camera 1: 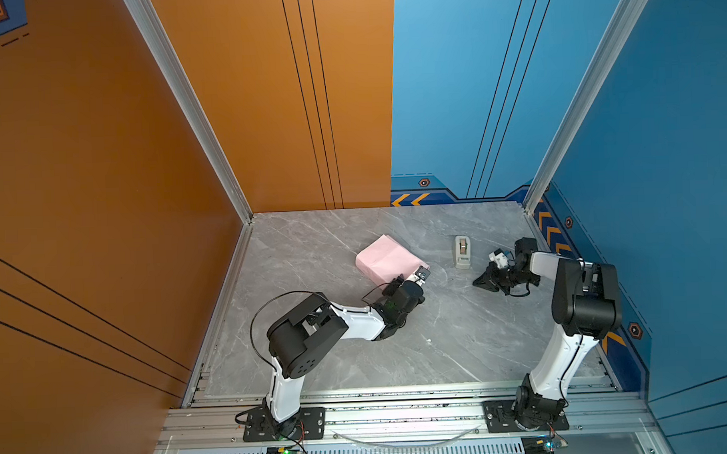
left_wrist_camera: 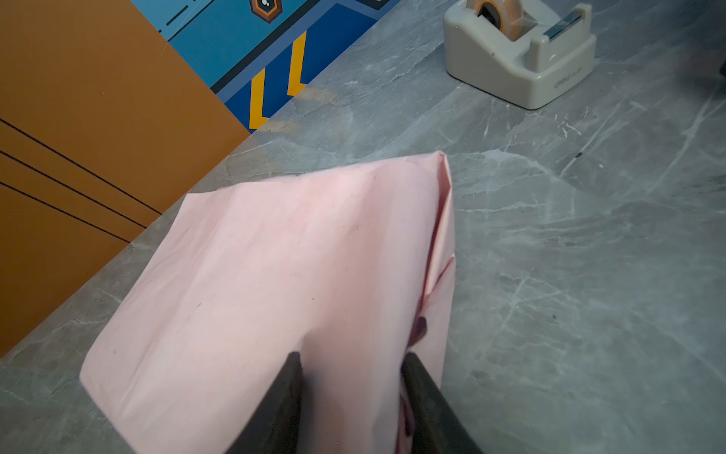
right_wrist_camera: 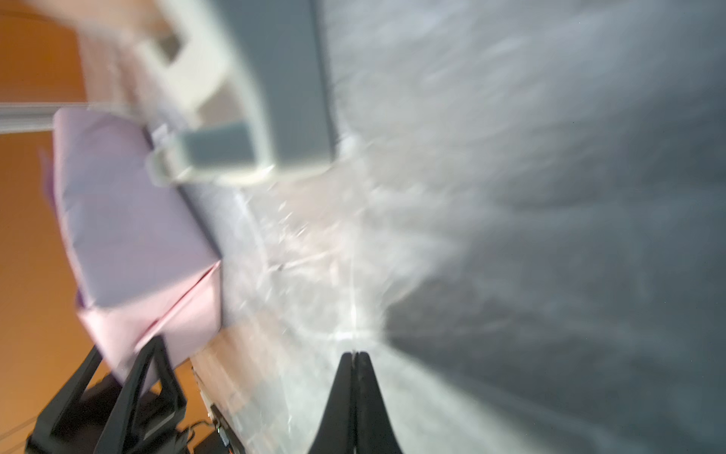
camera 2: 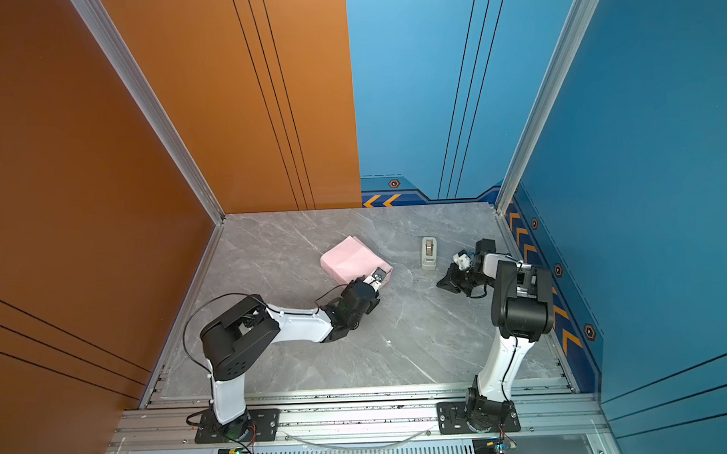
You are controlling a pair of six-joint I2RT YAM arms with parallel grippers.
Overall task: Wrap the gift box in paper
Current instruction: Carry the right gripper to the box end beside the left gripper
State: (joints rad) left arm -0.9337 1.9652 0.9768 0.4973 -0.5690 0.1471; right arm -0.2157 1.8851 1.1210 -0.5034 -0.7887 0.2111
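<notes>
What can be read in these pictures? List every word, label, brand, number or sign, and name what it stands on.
No text can be quoted with certainty.
tape dispenser: embossed brand mark on its side, too faint to read.
blue wall panel: orange chevrons and a hexagon badge, symbols only, no letters.
paper: plain pink, no print.

An orange wall (camera 1: pixel 81 163) stood left, blue walls (camera 1: pixel 662 142) far and right, aluminium posts (camera 1: pixel 191 109) at the corners, grey marbled floor (camera 1: pixel 461 337) below.
</notes>
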